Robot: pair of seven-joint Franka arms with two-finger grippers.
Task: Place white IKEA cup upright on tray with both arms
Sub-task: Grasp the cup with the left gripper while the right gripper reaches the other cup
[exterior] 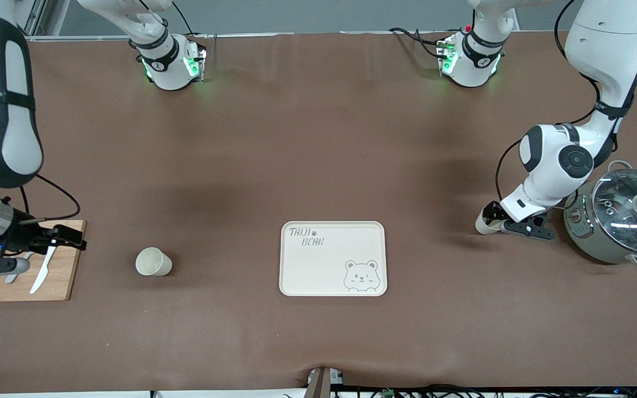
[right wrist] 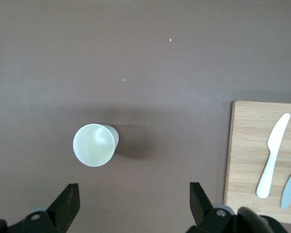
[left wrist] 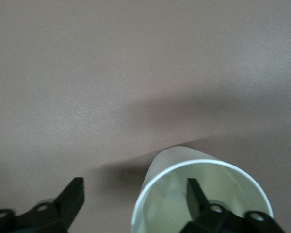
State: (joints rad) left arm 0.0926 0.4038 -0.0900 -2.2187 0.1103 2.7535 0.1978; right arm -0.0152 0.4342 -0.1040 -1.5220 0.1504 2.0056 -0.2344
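The left gripper (exterior: 494, 223) straddles the rim of one cup (exterior: 484, 222) (one finger inside), not yet pinching, near the pot (exterior: 617, 221). The right gripper (right wrist: 131, 206), spread wide, hangs above the board (exterior: 47, 276); a second cup (exterior: 153, 261) stands beside it. The tray (exterior: 296, 276) lies between the cups.

The tablecloth (exterior: 318, 143) is plain brown. The tray (exterior: 318, 265) is cream with a grey bear drawing and grey lettering. Both cups (exterior: 153, 261) (left wrist: 199, 194) are white. The cutting board (exterior: 58, 276) is light wood; its knife (right wrist: 272, 154) is white. The pot (exterior: 622, 224) is grey-green.
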